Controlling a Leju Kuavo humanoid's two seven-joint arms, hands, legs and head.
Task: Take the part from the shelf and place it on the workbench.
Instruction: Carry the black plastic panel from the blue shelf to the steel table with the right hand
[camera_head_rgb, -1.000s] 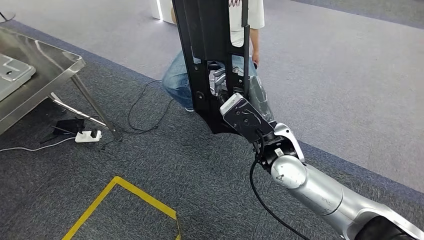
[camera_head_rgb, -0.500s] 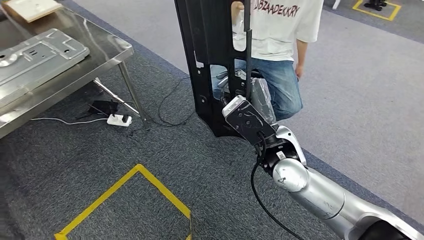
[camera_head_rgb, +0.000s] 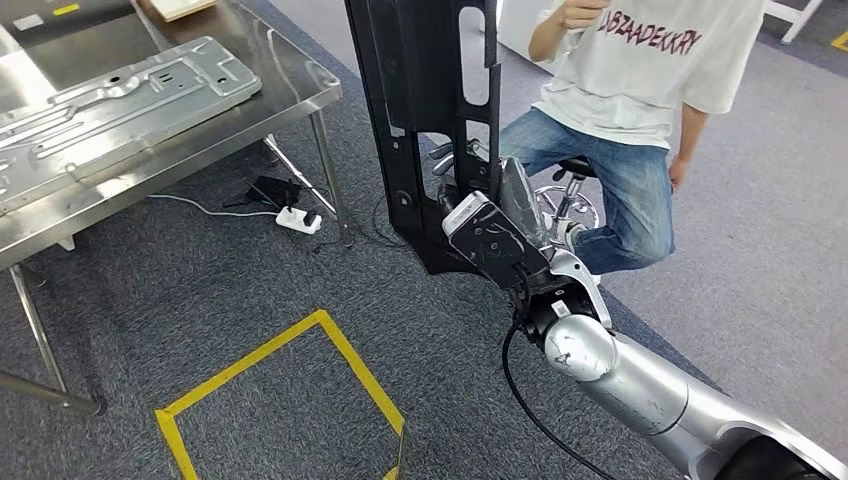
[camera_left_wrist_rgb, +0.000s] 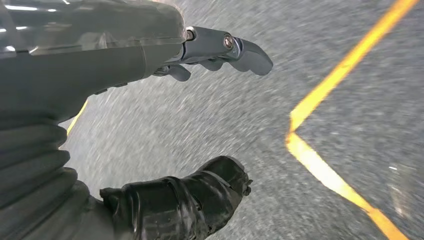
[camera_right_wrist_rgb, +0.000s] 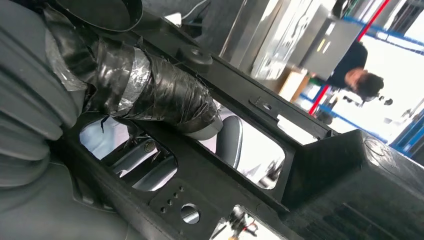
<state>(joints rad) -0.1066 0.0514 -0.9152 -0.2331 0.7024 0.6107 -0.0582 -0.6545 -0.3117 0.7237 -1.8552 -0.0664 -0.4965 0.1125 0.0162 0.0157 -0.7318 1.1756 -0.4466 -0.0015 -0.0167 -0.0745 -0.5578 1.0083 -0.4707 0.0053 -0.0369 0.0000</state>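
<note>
A long black plastic part (camera_head_rgb: 425, 110) with cut-out windows stands upright in the middle of the head view, and my right hand (camera_head_rgb: 490, 225) grips it near its lower end. Up close in the right wrist view, the taped thumb (camera_right_wrist_rgb: 165, 97) presses on the part's black frame (camera_right_wrist_rgb: 240, 180) while the fingers reach through an opening. The steel workbench (camera_head_rgb: 250, 115) stands at the upper left. My left hand (camera_left_wrist_rgb: 150, 125) hangs over grey carpet, its fingers apart with nothing in them.
A grey stamped metal panel (camera_head_rgb: 110, 95) lies on the workbench. A person in a white shirt and jeans (camera_head_rgb: 620, 110) sits on a stool right behind the part. A power strip with cables (camera_head_rgb: 295, 215) lies under the bench. Yellow floor tape (camera_head_rgb: 270, 350) marks the carpet.
The whole view has swung left: the workbench now reaches further into the picture and the person sits further right. My right hand keeps the same grip on the part.
</note>
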